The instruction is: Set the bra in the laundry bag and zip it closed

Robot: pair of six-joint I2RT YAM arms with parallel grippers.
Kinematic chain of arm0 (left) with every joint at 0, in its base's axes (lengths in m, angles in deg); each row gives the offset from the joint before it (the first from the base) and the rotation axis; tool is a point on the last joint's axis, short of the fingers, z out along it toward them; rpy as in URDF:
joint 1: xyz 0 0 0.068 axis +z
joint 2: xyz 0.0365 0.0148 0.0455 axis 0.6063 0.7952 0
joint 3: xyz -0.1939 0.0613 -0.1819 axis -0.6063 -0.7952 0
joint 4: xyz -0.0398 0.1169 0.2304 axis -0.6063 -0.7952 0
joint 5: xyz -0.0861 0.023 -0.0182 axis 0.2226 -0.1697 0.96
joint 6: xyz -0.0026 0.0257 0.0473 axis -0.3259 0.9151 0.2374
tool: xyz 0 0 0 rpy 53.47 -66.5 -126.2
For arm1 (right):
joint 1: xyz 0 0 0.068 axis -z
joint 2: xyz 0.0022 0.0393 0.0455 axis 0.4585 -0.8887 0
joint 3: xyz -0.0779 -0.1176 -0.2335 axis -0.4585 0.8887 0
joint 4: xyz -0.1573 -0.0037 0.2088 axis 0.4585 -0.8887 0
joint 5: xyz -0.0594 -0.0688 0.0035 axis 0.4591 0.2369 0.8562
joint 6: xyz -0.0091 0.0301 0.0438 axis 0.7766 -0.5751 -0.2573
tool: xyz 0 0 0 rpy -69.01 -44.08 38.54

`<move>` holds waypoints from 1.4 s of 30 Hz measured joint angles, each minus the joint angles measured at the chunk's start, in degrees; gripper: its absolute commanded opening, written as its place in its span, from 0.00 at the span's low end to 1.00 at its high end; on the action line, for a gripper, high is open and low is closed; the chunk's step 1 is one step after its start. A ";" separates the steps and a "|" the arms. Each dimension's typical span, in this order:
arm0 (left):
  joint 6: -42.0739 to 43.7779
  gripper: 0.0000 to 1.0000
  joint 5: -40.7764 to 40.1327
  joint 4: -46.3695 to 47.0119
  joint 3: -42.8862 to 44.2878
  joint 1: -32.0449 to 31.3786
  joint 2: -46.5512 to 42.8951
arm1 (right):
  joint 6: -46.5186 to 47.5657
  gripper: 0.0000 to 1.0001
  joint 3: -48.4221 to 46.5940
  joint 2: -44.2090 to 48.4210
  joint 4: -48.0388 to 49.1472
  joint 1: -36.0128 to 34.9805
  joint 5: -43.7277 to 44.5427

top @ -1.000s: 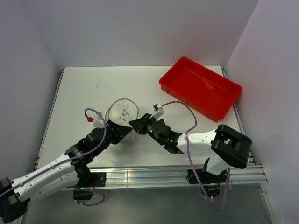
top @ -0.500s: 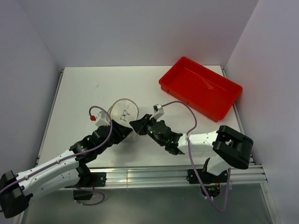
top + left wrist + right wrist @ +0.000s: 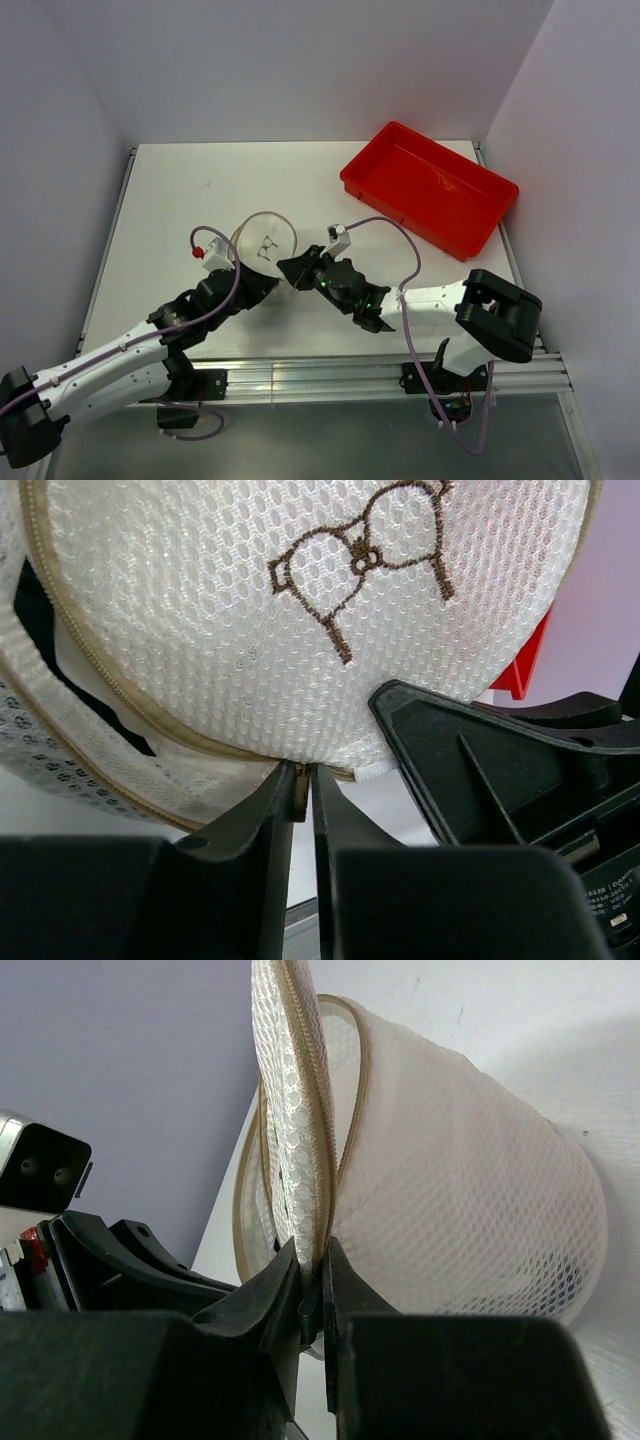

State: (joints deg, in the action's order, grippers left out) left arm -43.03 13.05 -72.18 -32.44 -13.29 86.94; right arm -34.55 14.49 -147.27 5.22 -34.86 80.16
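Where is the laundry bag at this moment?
In the top view the laundry bag sits slightly left of centre, between the left gripper and the right gripper, both pinching its rim. The red tray is far to its right.

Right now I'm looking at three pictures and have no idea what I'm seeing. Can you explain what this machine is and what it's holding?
This is a robot with a left arm and a right arm bolted at the near edge of a white table. The wide picture comes from a camera above and behind them. The two close-ups come from a camera on each wrist. On the table are a mesh laundry bag and, apart from it, a red plastic tray. The left end effector pinches a small piece at the bag's zippered rim. The right end effector pinches that rim too, where the round lid stands partly unzipped. I cannot make out a bra.
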 measured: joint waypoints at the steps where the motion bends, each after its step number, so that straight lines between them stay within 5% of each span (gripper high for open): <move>1: -0.02 0.15 0.00 -0.33 0.00 0.00 -0.28 | 0.00 0.00 0.00 0.00 0.00 -0.02 -0.04; 3: -0.04 0.00 0.00 -1.29 0.00 0.00 -0.90 | -0.02 0.00 -0.02 0.00 0.00 -0.09 -0.09; 12: 2.58 0.00 -0.26 -5.79 1.44 -0.04 -4.13 | -0.44 0.00 -0.02 0.11 -0.07 2.21 -4.98; 25: 10.62 0.00 -8.31 -15.41 6.56 -0.07 -7.85 | 6.34 0.00 -4.42 0.22 -8.31 21.55 -37.42; 39: 16.39 0.00 -10.67 -9.03 6.05 -0.09 -9.66 | 17.03 0.00 -27.10 -10.40 -27.89 27.93 -49.11; 41: 17.46 0.00 -10.67 -8.02 5.99 -0.02 -9.92 | 18.32 0.15 -31.47 -13.00 -31.08 27.91 -49.86; 42: 17.84 0.00 -10.62 -7.30 5.97 0.04 -9.81 | 18.60 0.46 -33.14 -13.90 -32.52 27.91 -49.94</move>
State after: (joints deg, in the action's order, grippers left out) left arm -25.19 2.43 -79.48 -26.47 -13.24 77.12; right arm -15.95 -18.64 -161.17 -27.30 -6.95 30.22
